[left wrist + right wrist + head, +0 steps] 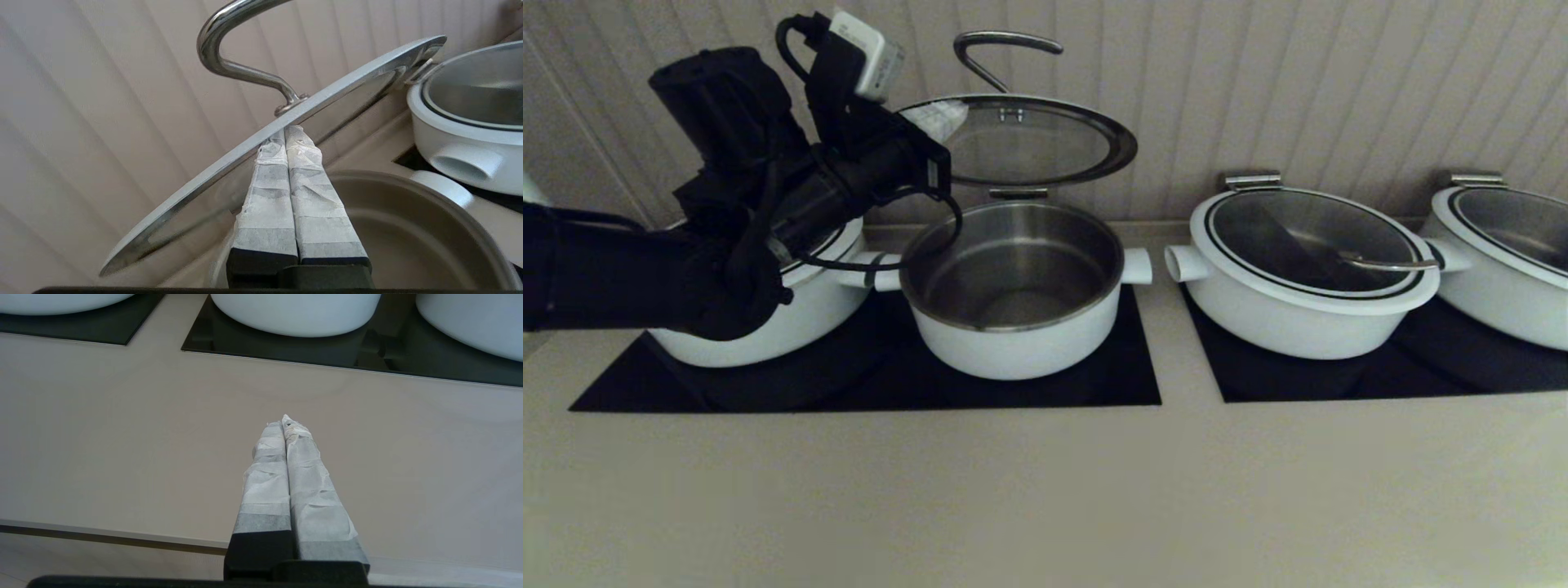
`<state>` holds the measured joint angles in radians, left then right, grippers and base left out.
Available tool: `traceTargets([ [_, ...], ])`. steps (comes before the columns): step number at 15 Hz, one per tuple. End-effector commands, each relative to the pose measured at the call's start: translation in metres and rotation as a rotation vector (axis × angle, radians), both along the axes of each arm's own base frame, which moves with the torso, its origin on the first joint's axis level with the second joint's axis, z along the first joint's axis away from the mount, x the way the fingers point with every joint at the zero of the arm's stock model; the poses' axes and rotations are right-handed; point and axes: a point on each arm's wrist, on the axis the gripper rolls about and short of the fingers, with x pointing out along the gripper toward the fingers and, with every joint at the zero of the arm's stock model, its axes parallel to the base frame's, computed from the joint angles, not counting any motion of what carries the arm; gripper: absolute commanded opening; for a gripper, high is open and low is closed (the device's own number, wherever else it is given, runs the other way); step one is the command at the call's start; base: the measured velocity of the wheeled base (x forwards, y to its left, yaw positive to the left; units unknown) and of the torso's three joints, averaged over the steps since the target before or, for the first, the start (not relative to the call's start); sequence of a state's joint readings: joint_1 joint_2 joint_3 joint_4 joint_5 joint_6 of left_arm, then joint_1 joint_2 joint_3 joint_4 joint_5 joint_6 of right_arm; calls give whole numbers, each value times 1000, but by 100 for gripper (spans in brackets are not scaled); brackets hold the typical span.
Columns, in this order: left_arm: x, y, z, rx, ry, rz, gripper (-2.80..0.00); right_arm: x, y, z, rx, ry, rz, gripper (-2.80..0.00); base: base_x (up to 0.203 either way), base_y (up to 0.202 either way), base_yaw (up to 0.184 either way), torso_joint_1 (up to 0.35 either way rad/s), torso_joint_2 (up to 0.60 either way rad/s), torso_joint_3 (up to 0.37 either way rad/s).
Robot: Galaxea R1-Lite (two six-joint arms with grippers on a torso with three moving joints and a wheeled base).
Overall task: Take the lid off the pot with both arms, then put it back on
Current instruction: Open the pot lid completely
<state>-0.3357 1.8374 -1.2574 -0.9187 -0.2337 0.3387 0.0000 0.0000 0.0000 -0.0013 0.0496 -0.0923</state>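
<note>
The lid (1045,143) is tilted up over the pot (1013,327), its far edge low by a steel bracket (1018,193) at the pot's back rim and its steel handle (1005,49) towards the wall. The pot stands open, its steel inside bare. My left gripper (935,122) is shut and empty, with its tips against the underside of the lid's left part. The left wrist view shows the gripper (286,132) touching the lid (204,179) just below the handle (229,61). My right gripper (284,421) is shut and empty over the beige counter, out of the head view.
A wide lidded white pan (1307,318) stands to the right of the pot and another (1511,286) at the far right. A third pan (768,335) sits under my left arm. Two black cooktops (1127,376) (1339,380) lie on the counter (1045,490). A ribbed wall stands close behind.
</note>
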Motion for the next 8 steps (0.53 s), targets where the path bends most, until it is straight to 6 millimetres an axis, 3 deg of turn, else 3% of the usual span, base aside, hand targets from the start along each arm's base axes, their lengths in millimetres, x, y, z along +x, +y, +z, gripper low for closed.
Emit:
traceTargets([
  [1, 9, -3, 1, -9, -44, 2, -280, 0, 0, 0, -1, 1, 1, -280, 0, 0, 0, 0, 0, 0],
  [8, 18, -6, 18, -35, -119, 6, -280, 0, 0, 0, -1, 1, 1, -280, 0, 0, 0, 0, 0, 0],
])
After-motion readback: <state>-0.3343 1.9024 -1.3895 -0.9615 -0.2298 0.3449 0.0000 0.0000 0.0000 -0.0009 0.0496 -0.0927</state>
